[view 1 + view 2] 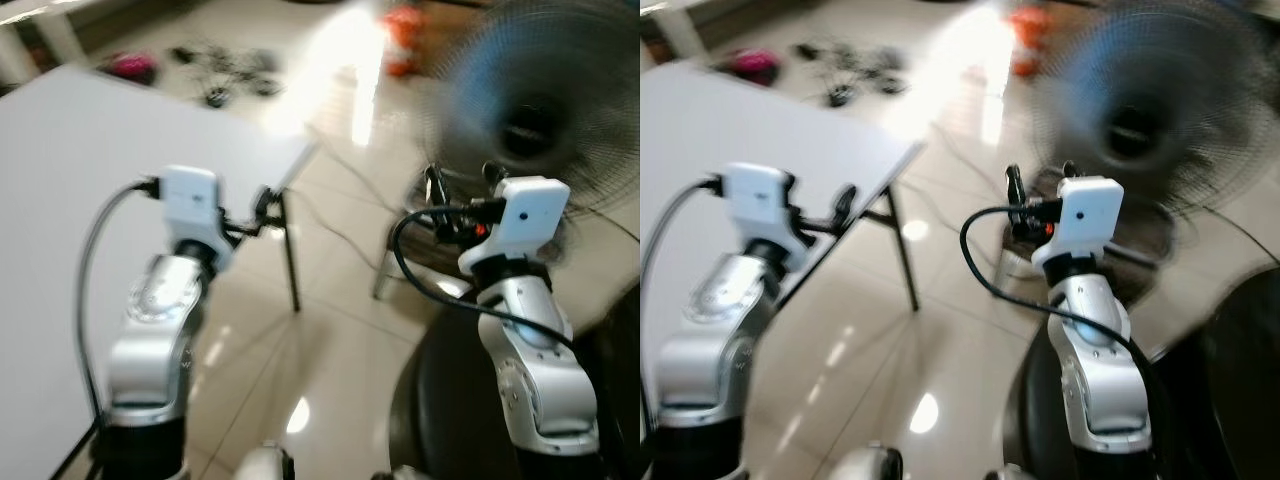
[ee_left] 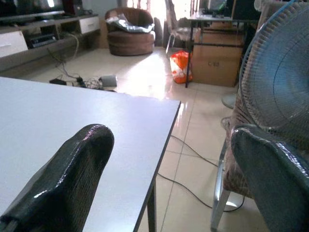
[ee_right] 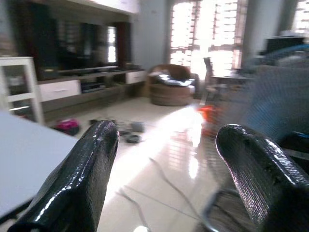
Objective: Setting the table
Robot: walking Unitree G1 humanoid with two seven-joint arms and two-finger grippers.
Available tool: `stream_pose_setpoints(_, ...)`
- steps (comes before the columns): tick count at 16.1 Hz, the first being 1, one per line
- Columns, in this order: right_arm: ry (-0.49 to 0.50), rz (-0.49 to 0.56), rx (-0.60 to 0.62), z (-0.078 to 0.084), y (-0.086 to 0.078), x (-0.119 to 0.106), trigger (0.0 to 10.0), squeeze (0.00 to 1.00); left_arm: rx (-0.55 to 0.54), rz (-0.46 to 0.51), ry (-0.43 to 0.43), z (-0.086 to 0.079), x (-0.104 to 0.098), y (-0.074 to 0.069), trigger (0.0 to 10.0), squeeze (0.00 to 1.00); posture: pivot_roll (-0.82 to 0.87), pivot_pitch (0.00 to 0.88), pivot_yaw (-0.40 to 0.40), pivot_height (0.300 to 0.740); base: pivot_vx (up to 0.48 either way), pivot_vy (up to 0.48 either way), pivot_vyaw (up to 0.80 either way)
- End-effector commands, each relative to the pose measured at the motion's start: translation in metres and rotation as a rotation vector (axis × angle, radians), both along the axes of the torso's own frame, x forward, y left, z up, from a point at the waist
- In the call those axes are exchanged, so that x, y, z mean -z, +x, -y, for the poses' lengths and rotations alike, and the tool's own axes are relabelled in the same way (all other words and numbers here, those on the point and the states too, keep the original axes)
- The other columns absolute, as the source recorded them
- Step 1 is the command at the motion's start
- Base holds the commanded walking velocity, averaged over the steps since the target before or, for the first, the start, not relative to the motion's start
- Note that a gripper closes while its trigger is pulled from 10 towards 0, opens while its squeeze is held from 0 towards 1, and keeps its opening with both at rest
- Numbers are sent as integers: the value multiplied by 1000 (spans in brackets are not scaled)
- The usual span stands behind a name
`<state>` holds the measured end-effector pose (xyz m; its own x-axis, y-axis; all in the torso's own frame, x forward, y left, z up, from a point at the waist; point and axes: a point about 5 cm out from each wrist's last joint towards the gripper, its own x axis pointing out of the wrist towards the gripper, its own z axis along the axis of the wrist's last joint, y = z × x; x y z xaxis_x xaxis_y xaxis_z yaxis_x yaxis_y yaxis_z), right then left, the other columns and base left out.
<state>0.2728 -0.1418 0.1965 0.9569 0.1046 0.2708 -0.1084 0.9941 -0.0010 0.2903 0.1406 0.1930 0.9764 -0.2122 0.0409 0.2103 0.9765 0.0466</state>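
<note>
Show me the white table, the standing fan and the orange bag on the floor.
white table [image 2: 72, 108]: left wrist view, on the bare tabletop.
standing fan [image 1: 530, 130]: left eye view, on its dark hub.
orange bag [image 2: 181, 66]: left wrist view, on the bag's side.

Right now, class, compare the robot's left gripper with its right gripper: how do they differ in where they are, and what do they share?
The left gripper is raised at the corner of the white rectangular table; the right gripper is raised off the table, over the tiled floor, in front of the round standing fan. Both have their fingers apart and hold nothing.
</note>
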Motion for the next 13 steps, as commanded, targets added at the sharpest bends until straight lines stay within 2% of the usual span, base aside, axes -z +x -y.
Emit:
stream_pose_setpoints(1,24,24,-3,-1,3,-8,10000,0,0,41,18,4,-11,4,10000,0,5,33,14,740,0,0,800)
stream_pose_setpoints(3,30,32,7,-2,8,-12,10000,0,-50,25,-18,2,-8,12,10000,0,-11,11,27,740,0,0,800)
stream_pose_setpoints(5,36,30,16,-2,12,-12,10000,0,-71,3,17,-1,-5,16,10000,0,-13,0,22,740,0,0,800)
stream_pose_setpoints(6,46,13,1,-5,14,-7,10000,0,-76,3,154,-4,-1,18,10000,0,-10,0,6,740,0,0,800)
stream_pose_setpoints(7,39,-21,0,-6,17,4,10000,0,-73,5,177,-5,2,18,10000,0,-8,0,-4,740,0,0,800)
stream_pose_setpoints(9,63,-34,-17,-8,20,6,10000,0,-98,51,154,-8,-5,18,10000,0,1,0,-8,740,0,0,800)
stream_pose_setpoints(11,62,-33,-48,-11,19,6,10000,0,-63,77,153,-3,-10,16,10000,0,3,0,-9,740,0,0,800)
stream_pose_setpoints(13,68,-65,-90,-13,15,16,10000,0,-31,99,156,4,-10,10,10000,0,2,0,-12,740,0,330,800)
